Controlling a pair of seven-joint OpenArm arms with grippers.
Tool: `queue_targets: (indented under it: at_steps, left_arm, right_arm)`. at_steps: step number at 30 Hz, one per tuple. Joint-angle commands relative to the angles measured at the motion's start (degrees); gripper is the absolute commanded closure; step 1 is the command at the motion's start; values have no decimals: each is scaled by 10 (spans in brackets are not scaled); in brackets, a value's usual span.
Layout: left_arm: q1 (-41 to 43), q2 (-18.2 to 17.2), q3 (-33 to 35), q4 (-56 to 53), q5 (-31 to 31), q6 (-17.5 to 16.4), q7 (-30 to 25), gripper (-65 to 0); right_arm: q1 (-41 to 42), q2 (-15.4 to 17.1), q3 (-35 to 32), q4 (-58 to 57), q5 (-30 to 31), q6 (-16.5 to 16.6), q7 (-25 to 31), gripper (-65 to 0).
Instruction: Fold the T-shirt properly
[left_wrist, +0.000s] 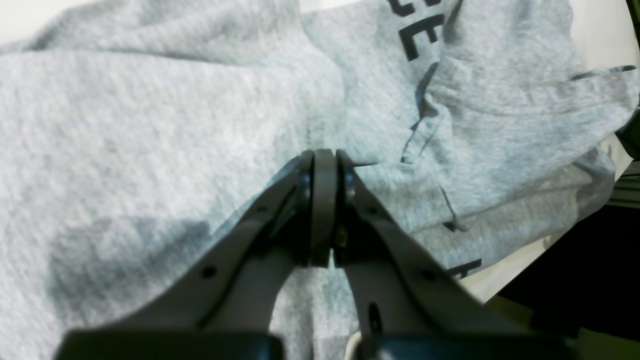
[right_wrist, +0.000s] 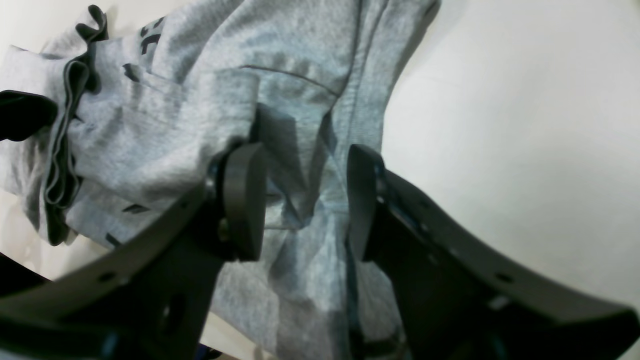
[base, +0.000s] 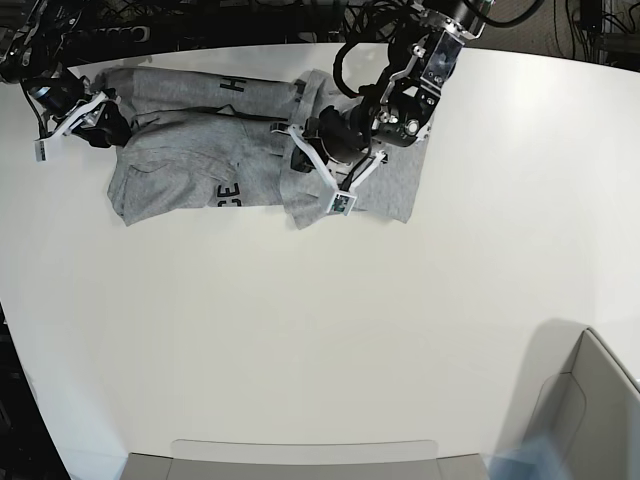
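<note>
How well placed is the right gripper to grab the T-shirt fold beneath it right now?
Probably well placed, yes. The right gripper has its jaws open astride a raised ridge of the T-shirt, and nothing else sits between them. Closing should catch cloth, though how many layers is unclear.

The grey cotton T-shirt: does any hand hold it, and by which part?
No hold can be confirmed. The right hand is open astride a fold of the grey cotton T-shirt. The left hand is shut; cloth between its tips is not visible.
</note>
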Motion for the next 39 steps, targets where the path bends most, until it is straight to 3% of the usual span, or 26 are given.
queue_targets:
  at_steps: [1,19,29,39]
  left_arm:
    - [-6,3,-2,8,-2,-2,-7,0]
    - [17,2,-2,8,-2,-2,-8,0]
    - [17,2,-2,8,-2,-2,-8,0]
    - [20,2,-2,8,-2,-2,-8,0]
  right_arm:
    - [0,11,5,9,11,11,12,-268]
    - [58,15,3,-151,14,11,10,-267]
    - [27,13,-72,-113,77,11,8,-267]
    - [40,-1,-86,-114,52,11,10,-267]
